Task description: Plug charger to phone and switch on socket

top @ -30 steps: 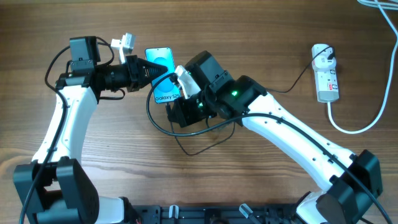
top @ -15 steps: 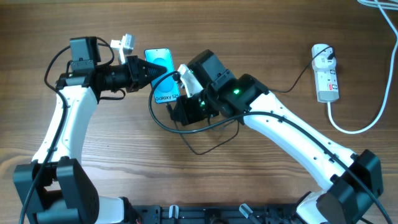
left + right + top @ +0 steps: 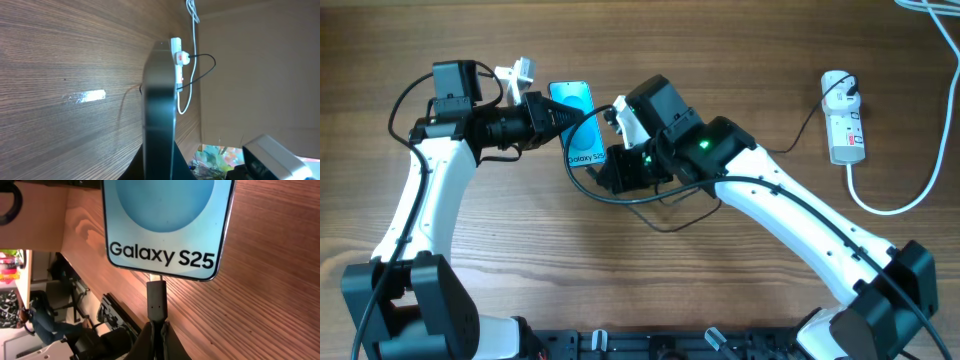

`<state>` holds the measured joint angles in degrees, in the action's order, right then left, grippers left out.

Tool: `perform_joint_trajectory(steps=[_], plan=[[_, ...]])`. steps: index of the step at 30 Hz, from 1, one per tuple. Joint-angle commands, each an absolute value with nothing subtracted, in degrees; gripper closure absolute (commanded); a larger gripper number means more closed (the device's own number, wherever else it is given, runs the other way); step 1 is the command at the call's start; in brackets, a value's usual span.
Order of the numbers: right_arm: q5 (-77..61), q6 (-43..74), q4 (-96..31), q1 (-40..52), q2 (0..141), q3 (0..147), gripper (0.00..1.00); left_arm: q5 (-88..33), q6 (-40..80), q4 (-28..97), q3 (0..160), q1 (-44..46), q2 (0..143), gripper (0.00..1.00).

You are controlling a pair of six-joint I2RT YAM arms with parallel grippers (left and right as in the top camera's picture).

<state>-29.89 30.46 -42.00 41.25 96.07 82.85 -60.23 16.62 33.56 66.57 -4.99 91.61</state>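
The phone (image 3: 577, 125) has a light blue screen with "Galaxy S25" along its bottom edge (image 3: 165, 225). My left gripper (image 3: 563, 118) is shut on it and holds it tilted above the table; in the left wrist view it shows edge-on (image 3: 160, 110). My right gripper (image 3: 156, 330) is shut on the charger cable just behind its black connector (image 3: 156, 297). The connector's metal tip meets the phone's bottom edge. The black cable (image 3: 660, 215) loops on the table and runs to a white plug (image 3: 850, 96) in the white socket (image 3: 844, 130) at the far right.
The socket's thick white cord (image 3: 920, 190) curves along the right edge of the wooden table (image 3: 520, 260). The socket and plug also show far off in the left wrist view (image 3: 177, 57). Both arm bases stand at the near edge.
My right gripper has moved slightly forward with the connector toward the phone's bottom edge. The phone has shifted slightly left. The cable loop has followed.
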Motion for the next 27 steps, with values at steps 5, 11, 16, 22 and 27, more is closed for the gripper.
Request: perform_joint_trajectory(steps=[5, 11, 16, 22, 27], plan=[[-24.4, 25.3, -40.7, 39.5, 95.4, 84.8, 0.96, -66.0, 21.5, 33.8, 65.8, -3.7, 90.7, 0.96], [-24.4, 19.4, -44.9, 39.5, 95.4, 84.8, 0.96, -58.8, 25.5, 33.6, 65.8, -3.6, 90.7, 0.96], [-24.4, 22.2, -45.1, 39.5, 95.4, 84.8, 0.96, -58.8, 31.5, 33.6, 65.8, -3.7, 90.7, 0.96], [-24.4, 22.5, -44.5, 39.5, 95.4, 84.8, 0.96, -59.1, 44.9, 33.9, 65.8, -5.0, 90.7, 0.96], [-24.4, 25.3, -43.0, 39.6, 95.4, 84.8, 0.96, -59.7, 46.8, 34.0, 65.8, -5.0, 90.7, 0.96]])
